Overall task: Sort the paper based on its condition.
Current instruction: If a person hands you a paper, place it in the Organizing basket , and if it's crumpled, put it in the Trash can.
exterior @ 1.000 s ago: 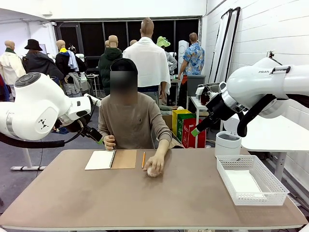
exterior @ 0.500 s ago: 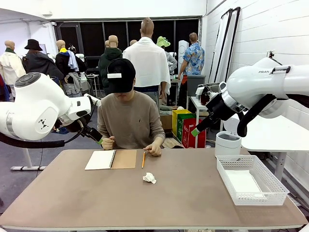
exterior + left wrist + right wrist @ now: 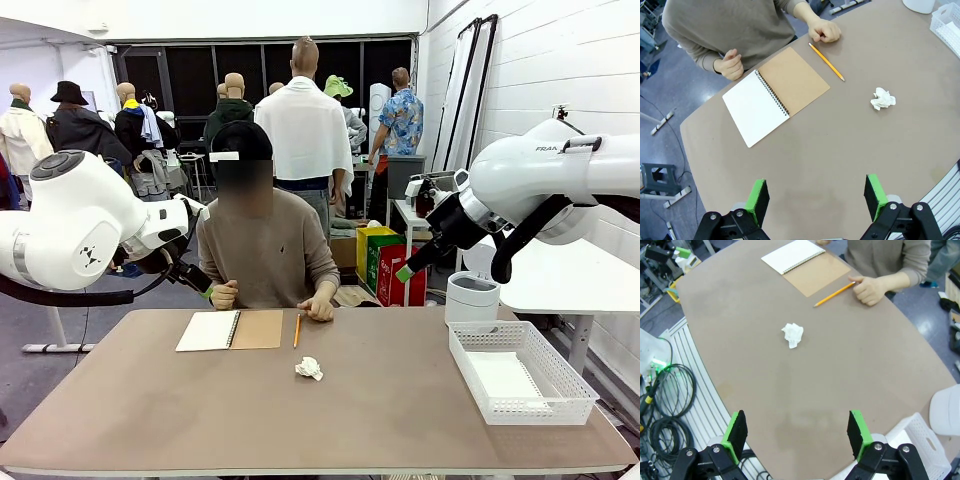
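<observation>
Paper [image 3: 310,369], crumpled into a ball, sits mid-table with bare tabletop on every side and well clear of all edges. Past it, the pencil [image 3: 297,330] and open notebook [image 3: 230,330] lie near the far edge, by the person's fists [image 3: 322,308]. Over at the right edge, a flat sheet [image 3: 505,378] lies in the mesh basket [image 3: 462,352]. Up high, the left gripper [image 3: 816,195] hangs with fingers spread wide, empty, and the right gripper [image 3: 796,432] has its jaws apart too, holding nothing.
</observation>
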Action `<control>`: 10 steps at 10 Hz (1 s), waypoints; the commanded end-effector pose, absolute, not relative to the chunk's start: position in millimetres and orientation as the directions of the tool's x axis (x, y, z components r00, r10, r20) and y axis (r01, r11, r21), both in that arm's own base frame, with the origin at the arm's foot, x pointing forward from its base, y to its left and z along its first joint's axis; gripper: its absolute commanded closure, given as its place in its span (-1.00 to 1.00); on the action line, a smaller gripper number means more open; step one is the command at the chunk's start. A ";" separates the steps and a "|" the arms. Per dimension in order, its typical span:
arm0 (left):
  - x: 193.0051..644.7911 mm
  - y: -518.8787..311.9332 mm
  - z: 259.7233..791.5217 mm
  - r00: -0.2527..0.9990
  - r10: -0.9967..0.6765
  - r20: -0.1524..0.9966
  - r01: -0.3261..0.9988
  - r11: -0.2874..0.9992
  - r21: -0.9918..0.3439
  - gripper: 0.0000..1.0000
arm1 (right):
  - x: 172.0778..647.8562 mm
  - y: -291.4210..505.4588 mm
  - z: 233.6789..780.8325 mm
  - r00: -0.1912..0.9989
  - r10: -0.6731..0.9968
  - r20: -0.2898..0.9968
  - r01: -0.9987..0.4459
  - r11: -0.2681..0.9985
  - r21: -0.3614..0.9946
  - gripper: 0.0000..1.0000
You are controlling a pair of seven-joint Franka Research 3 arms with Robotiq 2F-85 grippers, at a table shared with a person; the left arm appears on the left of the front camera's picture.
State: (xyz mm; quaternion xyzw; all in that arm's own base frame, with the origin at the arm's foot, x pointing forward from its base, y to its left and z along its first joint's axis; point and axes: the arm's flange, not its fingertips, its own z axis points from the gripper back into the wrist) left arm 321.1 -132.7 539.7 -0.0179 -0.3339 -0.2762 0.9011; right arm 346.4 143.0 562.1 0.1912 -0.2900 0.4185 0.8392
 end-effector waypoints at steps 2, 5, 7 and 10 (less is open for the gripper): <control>321.2 -131.6 539.4 0.626 -0.483 0.612 0.509 0.848 0.149 -1.00 | 346.7 142.6 562.5 0.483 0.590 0.647 -0.813 0.577 0.080 -1.00; 321.2 -131.6 539.4 0.626 -0.483 0.612 0.509 0.848 0.149 -1.00 | 357.2 154.7 559.8 0.468 0.635 0.614 -0.824 0.566 0.043 -1.00; 321.2 -131.6 539.4 0.626 -0.483 0.612 0.509 0.848 0.149 -1.00 | 391.0 186.6 546.6 0.471 0.703 0.533 -0.829 0.560 -0.007 -1.00; 321.2 -131.6 539.4 0.626 -0.483 0.612 0.509 0.848 0.149 -1.00 | 427.7 236.6 520.7 0.444 0.757 0.480 -0.828 0.552 -0.104 -1.00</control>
